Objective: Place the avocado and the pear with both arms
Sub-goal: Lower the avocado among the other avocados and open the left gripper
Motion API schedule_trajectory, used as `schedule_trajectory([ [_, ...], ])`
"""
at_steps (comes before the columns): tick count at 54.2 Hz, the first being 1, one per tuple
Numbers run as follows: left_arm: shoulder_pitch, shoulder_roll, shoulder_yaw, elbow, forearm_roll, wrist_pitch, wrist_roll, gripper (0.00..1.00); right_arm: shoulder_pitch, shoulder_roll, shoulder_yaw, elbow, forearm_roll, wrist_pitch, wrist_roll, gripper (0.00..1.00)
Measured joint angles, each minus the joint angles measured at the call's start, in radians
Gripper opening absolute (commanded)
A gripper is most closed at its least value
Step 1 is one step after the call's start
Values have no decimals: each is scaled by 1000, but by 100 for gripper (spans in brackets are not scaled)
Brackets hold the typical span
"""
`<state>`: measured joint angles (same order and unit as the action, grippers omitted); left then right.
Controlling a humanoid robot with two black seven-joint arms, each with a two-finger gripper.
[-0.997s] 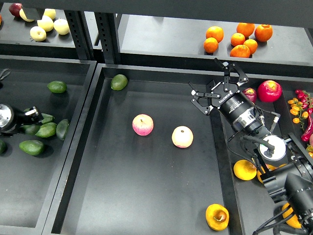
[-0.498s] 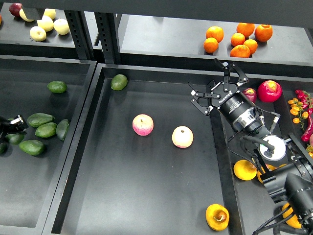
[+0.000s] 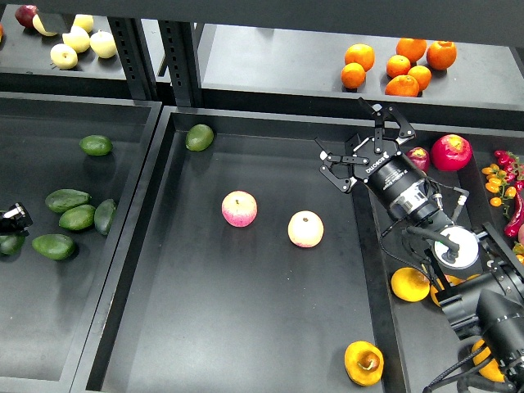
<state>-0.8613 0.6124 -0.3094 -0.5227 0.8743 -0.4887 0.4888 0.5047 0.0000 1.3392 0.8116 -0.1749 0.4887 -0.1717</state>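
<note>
Several dark green elongated avocados (image 3: 67,199) lie in a cluster in the left tray (image 3: 49,327). The orange-yellow pear (image 3: 363,362), with a dark dimple, lies at the front right corner of the centre tray (image 3: 246,311). My right gripper (image 3: 354,139) is open and empty. It hovers over the centre tray's right rim, far behind the pear. Only a small tip of my left gripper (image 3: 10,217) shows at the left edge, just left of the avocados. I cannot tell how its jaws stand.
Two pink-yellow apples (image 3: 239,208) (image 3: 305,228) lie mid-tray. Rounder, lighter green avocados sit at the centre tray's back left (image 3: 199,137) and in the left tray (image 3: 96,145). Oranges (image 3: 397,65) are on the back shelf. Red fruit (image 3: 452,151) and yellow fruit (image 3: 409,284) fill the right tray.
My left gripper has drawn back leftward from the avocado cluster, almost out of view. The avocados it covered now show. The right arm has not moved.
</note>
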Motion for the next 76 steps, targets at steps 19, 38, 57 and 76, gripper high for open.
schedule_trajectory([
  [19, 19, -28, -14, 38, 0, 0, 0, 51, 0, 0, 0, 1, 0, 0, 0, 99],
  [38, 24, -53, -17, 69, 0, 0, 0, 52, 0, 0, 0, 3, 0, 0, 0, 99],
  [57, 24, -55, -17, 73, 0, 0, 0, 61, 0, 0, 0, 3, 0, 0, 0, 99],
  [76, 24, -55, -17, 69, 0, 0, 0, 76, 0, 0, 0, 2, 0, 0, 0, 99],
])
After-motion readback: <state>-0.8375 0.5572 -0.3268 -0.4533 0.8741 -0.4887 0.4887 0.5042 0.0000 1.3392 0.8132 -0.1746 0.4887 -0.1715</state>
